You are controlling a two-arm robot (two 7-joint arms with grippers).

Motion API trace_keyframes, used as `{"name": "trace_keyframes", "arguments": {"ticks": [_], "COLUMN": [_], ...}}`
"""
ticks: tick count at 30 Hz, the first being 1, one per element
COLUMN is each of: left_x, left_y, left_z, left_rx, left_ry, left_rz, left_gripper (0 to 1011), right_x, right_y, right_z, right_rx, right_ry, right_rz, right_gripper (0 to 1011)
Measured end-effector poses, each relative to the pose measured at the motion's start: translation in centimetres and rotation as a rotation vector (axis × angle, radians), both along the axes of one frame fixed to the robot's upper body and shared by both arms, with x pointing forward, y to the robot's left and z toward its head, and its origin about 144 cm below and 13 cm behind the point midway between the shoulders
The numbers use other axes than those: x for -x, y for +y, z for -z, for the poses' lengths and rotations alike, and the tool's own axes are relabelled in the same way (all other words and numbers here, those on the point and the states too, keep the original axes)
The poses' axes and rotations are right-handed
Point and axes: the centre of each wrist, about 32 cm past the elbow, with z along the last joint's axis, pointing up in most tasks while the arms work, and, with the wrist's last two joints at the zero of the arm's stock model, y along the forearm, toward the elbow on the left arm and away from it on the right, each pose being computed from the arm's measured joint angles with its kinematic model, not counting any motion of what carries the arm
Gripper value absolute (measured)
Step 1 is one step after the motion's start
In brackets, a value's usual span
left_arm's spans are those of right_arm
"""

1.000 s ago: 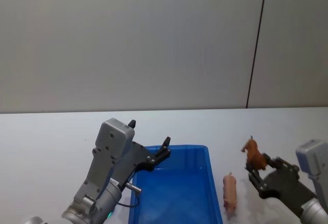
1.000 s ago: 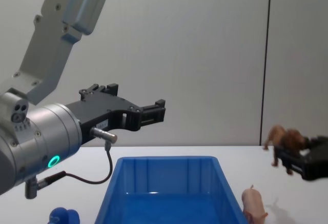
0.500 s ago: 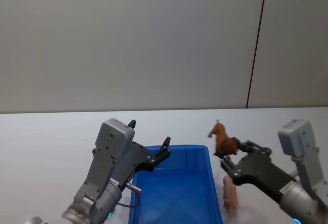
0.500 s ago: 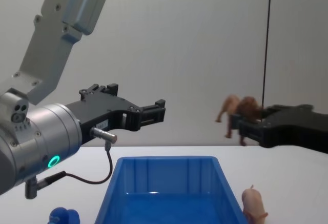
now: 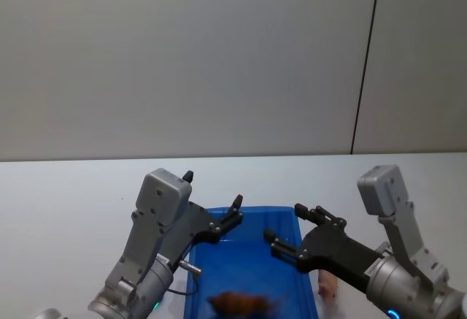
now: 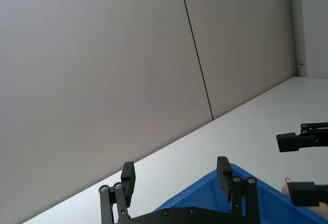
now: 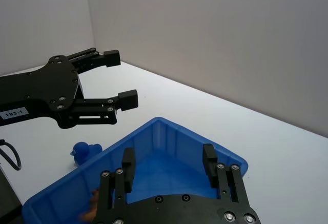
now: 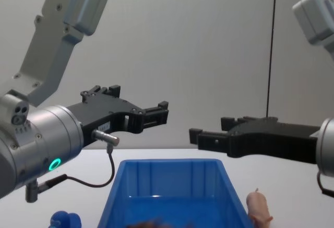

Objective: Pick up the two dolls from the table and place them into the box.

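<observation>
White table [image 5: 73,187] below a grey wall: one blue box [image 5: 273,210], three dolls. The brown doll [image 5: 239,303] is inside the box, the pink pig [image 8: 258,208] just beside its right wall. Above the box, the left gripper [image 7: 122,77], labelled "183-1", and the right gripper [image 5: 286,224] both gape apart.

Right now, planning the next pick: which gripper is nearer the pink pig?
Right. The right gripper hangs over the box beside the pig; the left gripper is across the box.
</observation>
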Motion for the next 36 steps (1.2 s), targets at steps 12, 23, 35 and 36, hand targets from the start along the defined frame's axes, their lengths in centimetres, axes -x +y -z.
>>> {"name": "trace_keyframes", "arguments": {"ticks": [12, 23, 35, 36], "left_x": [0.0, 0.0, 0.0, 0.0], "left_y": [0.0, 0.0, 0.0, 0.0], "left_z": [0.0, 0.0, 0.0, 0.0], "left_rx": [0.000, 0.000, 0.000, 0.000], "left_ry": [0.000, 0.000, 0.000, 0.000], "left_rz": [0.000, 0.000, 0.000, 0.000], "left_gripper": [1002, 1002, 1002, 1002], "right_x": [0.4, 1.9, 3.0, 3.0], "right_y": [-1.0, -3.1, -4.7, -4.7], "right_z": [0.7, 1.3, 2.5, 2.6], "right_rx": [-0.002, 0.007, 0.037, 0.039], "right_ry": [0.027, 0.027, 0.072, 0.075], "right_rz": [0.036, 0.126, 0.198, 0.201], "right_gripper": [1001, 1001, 1001, 1001]}}
